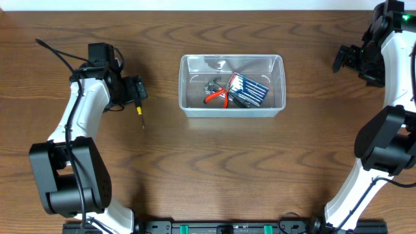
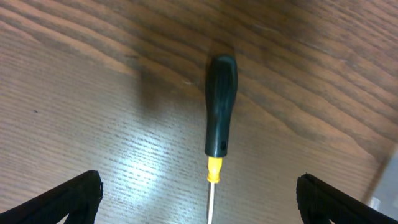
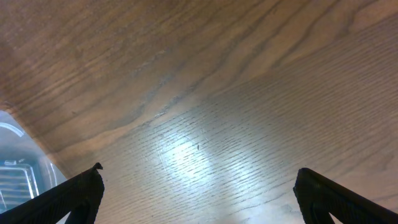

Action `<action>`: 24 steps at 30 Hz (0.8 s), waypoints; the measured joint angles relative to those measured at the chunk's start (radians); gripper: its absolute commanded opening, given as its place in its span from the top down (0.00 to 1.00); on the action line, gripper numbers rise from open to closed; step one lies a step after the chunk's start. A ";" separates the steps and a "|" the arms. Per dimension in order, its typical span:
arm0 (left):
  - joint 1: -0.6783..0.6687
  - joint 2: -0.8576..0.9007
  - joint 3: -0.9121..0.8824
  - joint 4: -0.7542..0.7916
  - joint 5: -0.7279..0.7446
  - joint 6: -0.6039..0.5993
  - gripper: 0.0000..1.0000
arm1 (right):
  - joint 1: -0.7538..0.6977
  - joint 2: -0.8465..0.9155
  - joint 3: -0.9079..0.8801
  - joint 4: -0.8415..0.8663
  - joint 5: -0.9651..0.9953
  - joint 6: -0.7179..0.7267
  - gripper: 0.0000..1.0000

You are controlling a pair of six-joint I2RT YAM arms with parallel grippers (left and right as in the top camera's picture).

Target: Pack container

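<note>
Container sits mid table, between arms. Inside already: red pliers, blue pack, some small metal bits. Screwdriver not yet in: lies on table, left of container. Job looks partly done.

Left gripper hangs over screwdriver, fingers spread wide, holds nothing. Right gripper spread wide too, empty, over bare wood right of container.
</note>
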 measured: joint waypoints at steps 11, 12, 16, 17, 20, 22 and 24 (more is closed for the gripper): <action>-0.082 0.147 0.000 0.011 -0.040 0.000 0.02 | 0.000 0.000 0.000 0.000 0.000 0.000 0.01; -0.085 0.153 0.000 0.012 -0.048 0.000 0.02 | 0.000 0.000 0.000 0.000 0.000 0.000 0.01; -0.084 0.157 0.000 0.024 -0.065 0.000 0.02 | 0.000 0.000 0.000 0.000 0.000 0.000 0.01; -0.084 0.157 0.000 0.029 -0.066 0.000 0.02 | 0.000 0.000 0.000 0.000 0.000 0.000 0.01; -0.083 0.157 0.000 0.041 -0.070 0.000 0.02 | 0.000 0.000 0.000 0.000 0.000 0.000 0.01; -0.083 0.157 0.000 0.064 -0.073 0.000 0.02 | 0.000 0.000 0.000 0.000 0.000 0.000 0.01; -0.083 0.157 0.000 0.087 -0.073 0.000 0.02 | 0.000 0.000 0.000 0.000 0.000 0.000 0.01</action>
